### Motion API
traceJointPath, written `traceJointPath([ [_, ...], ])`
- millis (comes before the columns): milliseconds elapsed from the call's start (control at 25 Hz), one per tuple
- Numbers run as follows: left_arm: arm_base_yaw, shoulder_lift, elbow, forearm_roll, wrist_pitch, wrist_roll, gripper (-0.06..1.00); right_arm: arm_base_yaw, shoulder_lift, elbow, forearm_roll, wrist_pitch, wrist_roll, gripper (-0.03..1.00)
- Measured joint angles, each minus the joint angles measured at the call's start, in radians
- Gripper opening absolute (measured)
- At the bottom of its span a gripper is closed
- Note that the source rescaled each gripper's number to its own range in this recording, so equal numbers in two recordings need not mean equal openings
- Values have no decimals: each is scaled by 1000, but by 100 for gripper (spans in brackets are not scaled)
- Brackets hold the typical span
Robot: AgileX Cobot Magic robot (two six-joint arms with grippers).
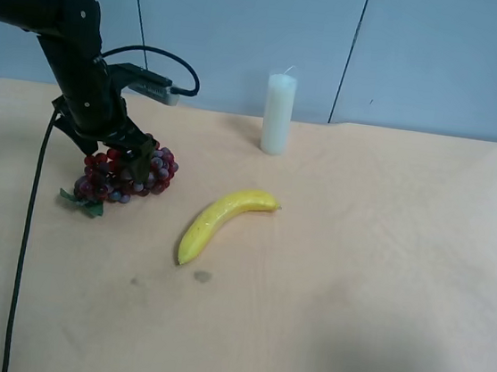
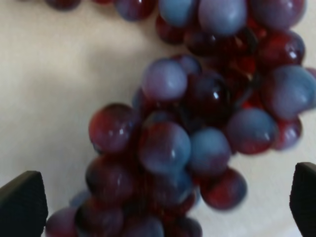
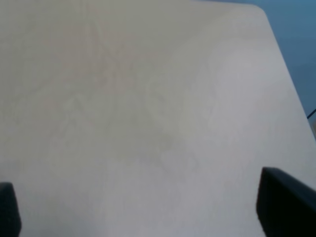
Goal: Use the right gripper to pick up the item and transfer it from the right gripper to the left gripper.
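Note:
The grapes (image 1: 133, 176), dark red and purple-blue with a green leaf (image 1: 85, 203), lie on the table at the exterior high view's left. The left gripper (image 1: 133, 157), on the black arm with the silver cylinder (image 1: 154, 88) and the long cable, is down on the bunch. In the left wrist view the grapes (image 2: 187, 128) fill the picture, and the left gripper (image 2: 163, 207) is open with its fingertips (image 2: 19, 207) wide apart on either side of the bunch. The right gripper (image 3: 158, 207) is open and empty over bare table; its arm is out of the exterior high view.
A yellow banana (image 1: 222, 223) lies near the table's middle, to the right of the grapes. A white pillar candle (image 1: 277, 113) stands at the back. The tan table (image 1: 384, 255) ends at a blue wall behind. The long black cable (image 1: 25, 241) hangs down at the left.

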Motion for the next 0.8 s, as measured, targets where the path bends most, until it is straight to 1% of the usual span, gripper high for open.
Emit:
traceJointPath([
  [160,0,-109,0,-2,87,1,99,0,0,0,0,0,0,90],
  [520,0,-415,1,-5,246,3,99,0,0,0,0,0,0,90],
  [600,0,-474,15,-7,262,6,99,0,0,0,0,0,0,90],
  [680,0,-548,54,-15,257,8,99,0,0,0,0,0,0,90],
  [800,0,-668,160,-42,238,8,99,0,0,0,0,0,0,90],
])
